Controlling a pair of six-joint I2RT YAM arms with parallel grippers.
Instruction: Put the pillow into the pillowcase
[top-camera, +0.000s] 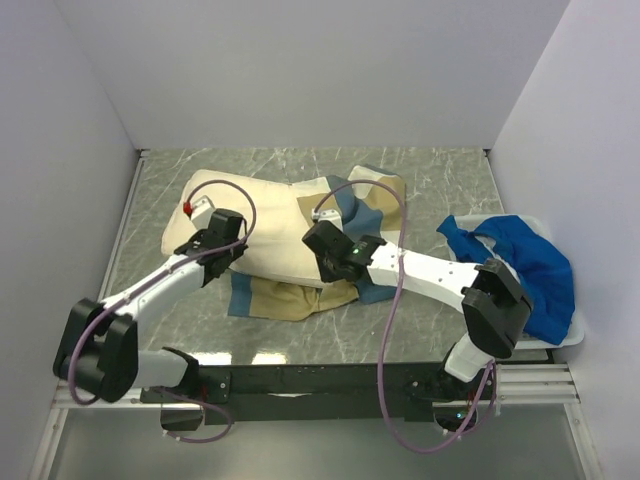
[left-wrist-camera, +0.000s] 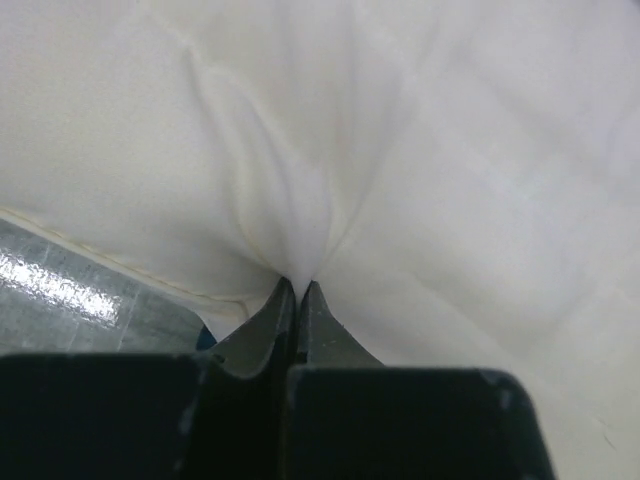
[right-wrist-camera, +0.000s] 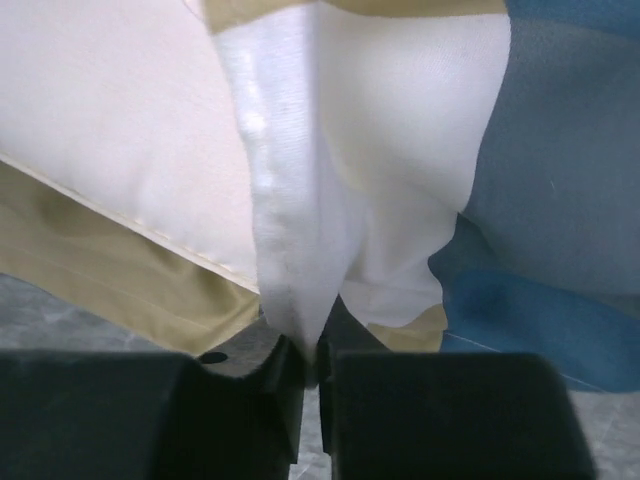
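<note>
**Both jaws pinching cloth**

The plain cream quilted pillow (top-camera: 262, 215) lies mid-way across the grey marbled desk (top-camera: 160, 200), on top of the limp tan, slate-blue and white block-patterned pillowcase (top-camera: 290, 298). The left jaws are closed on a pillow fold. The right jaws clamp the pillowcase's white edge.

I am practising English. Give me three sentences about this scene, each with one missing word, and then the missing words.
1. The left gripper pinches a fold of the cream pillow with its jaws ____.
2. The right gripper grips a ____ fold of the pillowcase.
3. Seen from above, the blue cloth lies on the robot's ____ side.

Missing words: shut; white; right.
</note>
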